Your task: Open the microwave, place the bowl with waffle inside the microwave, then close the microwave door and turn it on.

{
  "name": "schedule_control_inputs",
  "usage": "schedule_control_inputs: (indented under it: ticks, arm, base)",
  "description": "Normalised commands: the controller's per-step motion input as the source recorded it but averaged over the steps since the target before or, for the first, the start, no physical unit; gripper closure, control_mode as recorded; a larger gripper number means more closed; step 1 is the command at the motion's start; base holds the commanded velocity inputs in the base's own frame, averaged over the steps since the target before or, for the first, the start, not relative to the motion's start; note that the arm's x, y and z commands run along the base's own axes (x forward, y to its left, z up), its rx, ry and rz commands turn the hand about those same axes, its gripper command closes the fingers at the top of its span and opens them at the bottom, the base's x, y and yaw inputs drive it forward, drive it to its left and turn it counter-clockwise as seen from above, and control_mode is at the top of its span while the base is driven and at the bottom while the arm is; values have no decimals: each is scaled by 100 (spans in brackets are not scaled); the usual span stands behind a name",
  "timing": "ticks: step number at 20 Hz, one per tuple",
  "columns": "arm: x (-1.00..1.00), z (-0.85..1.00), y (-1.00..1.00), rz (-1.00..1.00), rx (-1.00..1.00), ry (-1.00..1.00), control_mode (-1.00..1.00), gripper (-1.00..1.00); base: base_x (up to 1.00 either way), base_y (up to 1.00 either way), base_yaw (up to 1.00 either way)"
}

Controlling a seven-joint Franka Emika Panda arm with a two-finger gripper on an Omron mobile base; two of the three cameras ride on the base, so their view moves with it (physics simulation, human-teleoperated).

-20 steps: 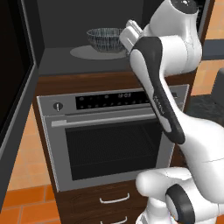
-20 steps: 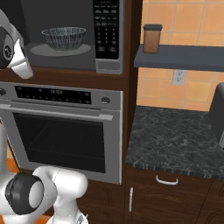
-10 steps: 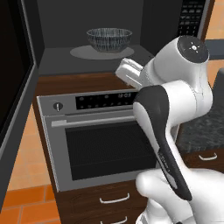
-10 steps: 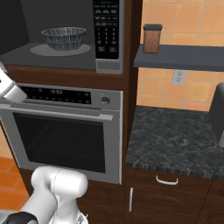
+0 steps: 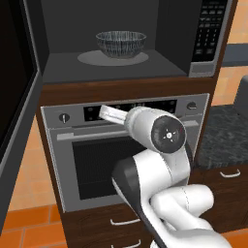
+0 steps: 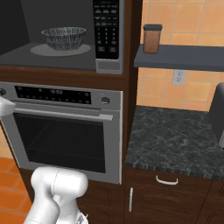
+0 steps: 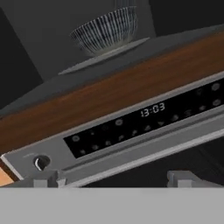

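— Looking into the microwave (image 5: 116, 68): where is the bowl (image 5: 120, 43)?

— Sitting on the round grey turntable (image 5: 112, 58) in the middle of the open cavity. From the right base view the bowl (image 6: 64, 38) is just left of the black keypad strip (image 6: 106, 29) with its white buttons.

— And the waffle?

— I cannot tell (the ribbed sides hide whatever lies inside the bowl).

— What about the microwave door (image 5: 14, 116)?

— Swung wide open; its dark glass and grey frame run down the left edge of the left base view.

— Where is the hand (image 7: 114, 178)?

— Low, in front of the steel oven (image 5: 126, 155) below the microwave, at the height of the oven's black control panel (image 5: 131, 110). In the hand view its two fingertips (image 7: 46, 180) stand far apart with nothing between them, so it is spread wide and holds nothing. That view looks up past the oven's clock display (image 7: 152, 110) and the brown wood strip (image 7: 109, 98) to the bowl (image 7: 107, 30) above.

— Anything else nearby?

— A dark stone table (image 6: 175, 140) to the right of the oven, and above it a dark shelf (image 6: 179, 57) carrying a brown jar (image 6: 152, 38) with a dark lid.
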Motion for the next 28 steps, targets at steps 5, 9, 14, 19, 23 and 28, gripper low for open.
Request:
schedule_control_inputs:
  ticks: [5, 9, 14, 19, 23, 28]
  arm:
    - [0, -6, 50, 0, -11, -31, -100, -100]
    - [0, 0, 56, 0, -5, -30, -100, -100]
    - [3, 0, 66, 0, -5, -19, -100, -100]
    - [22, -1, 61, 0, -3, -8, -100, -100]
    - [23, -21, 79, 0, -8, -2, -100, -100]
    - [5, -31, 78, -1, -6, -2, -100, -100]
  base:
    - [0, 0, 0]
    - [0, 0, 0]
    - [0, 0, 0]
    - [0, 0, 0]
    - [0, 0, 0]
    - [0, 0, 0]
